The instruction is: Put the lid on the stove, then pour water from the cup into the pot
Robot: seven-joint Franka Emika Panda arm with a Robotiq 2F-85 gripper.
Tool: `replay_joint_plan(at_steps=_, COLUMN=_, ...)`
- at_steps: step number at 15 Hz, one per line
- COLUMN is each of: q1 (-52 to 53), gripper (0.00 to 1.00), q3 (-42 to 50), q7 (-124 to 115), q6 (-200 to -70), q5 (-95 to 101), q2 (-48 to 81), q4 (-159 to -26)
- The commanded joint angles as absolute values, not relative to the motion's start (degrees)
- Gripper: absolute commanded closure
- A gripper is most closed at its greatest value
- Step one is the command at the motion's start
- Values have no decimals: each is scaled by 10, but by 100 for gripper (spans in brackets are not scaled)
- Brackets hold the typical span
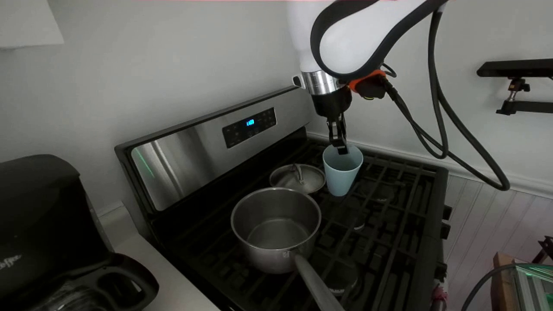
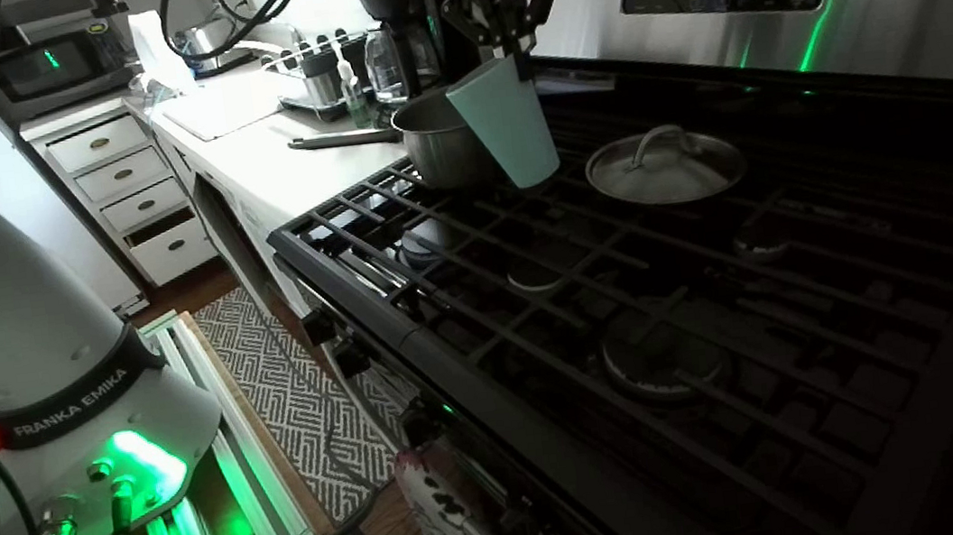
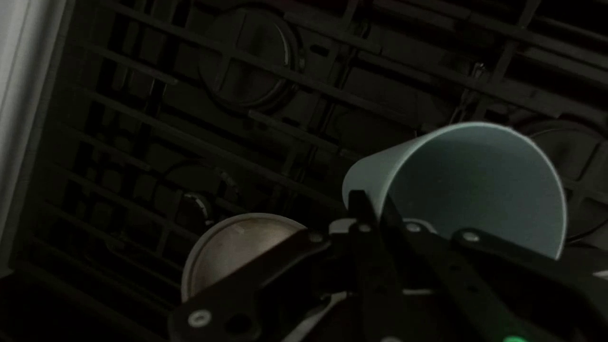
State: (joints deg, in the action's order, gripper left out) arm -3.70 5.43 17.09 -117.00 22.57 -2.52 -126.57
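coffee maker stands in shadow at far left in an exterior view, seemingly no part of the job i am watching. next along, the steel pot sits uncovered on the stove, its long handle pointing away from the lid. that lid lies loop-up on the stove as well, just beyond the pot and apart from it, presumably set aside to free the pot's mouth for the water. farther right, the pale blue cup, tilted in an exterior view, appears to hang clear of the stove, not over the pot. the robot's gripper pinches its wall at the rim, one finger inside, one outside, probably to leave most of the mouth free for tipping. the cup's body lies just below the fingertips; in both exterior views the pot is to its left. setting the cup down looks to be the step remaining, though i cannot tell whether water is inside.
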Motion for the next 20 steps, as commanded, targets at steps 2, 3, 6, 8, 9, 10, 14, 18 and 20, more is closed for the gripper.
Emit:
replay_joint_plan(at_steps=2, q1=-50, gripper=99, q3=70, q7=291, q6=-1225, q5=161, q2=-37, q4=-1310)
replay_joint_plan(at_steps=3, q1=-51, gripper=99, q3=71, q7=306, q6=-1206, q5=145, q2=-31, q4=-1307)
replay_joint_plan(at_steps=6, q1=-53, gripper=99, q3=75, q7=348, q6=-1183, q5=110, q2=-28, q4=-1307)
replay_joint_plan(at_steps=8, q1=-54, gripper=99, q3=76, q7=365, q6=-1162, q5=98, q2=-22, q4=-1301)
replay_joint_plan(at_steps=9, q1=-55, gripper=99, q3=76, q7=372, q6=-1154, q5=97, q2=-21, q4=-1301)
replay_joint_plan(at_steps=10, q1=-55, gripper=99, q3=75, q7=381, q6=-1145, q5=94, q2=-18, q4=-1300)
replay_joint_plan(at_steps=14, q1=-56, gripper=99, q3=74, q7=404, q6=-1109, q5=97, q2=-5, q4=-1293)
replay_joint_plan(at_steps=18, q1=-58, gripper=99, q3=74, q7=429, q6=-1096, q5=96, q2=7, q4=-1292)
replay_joint_plan(at_steps=20, q1=-60, gripper=99, q3=74, q7=439, q6=-1099, q5=95, q2=12, q4=-1293)
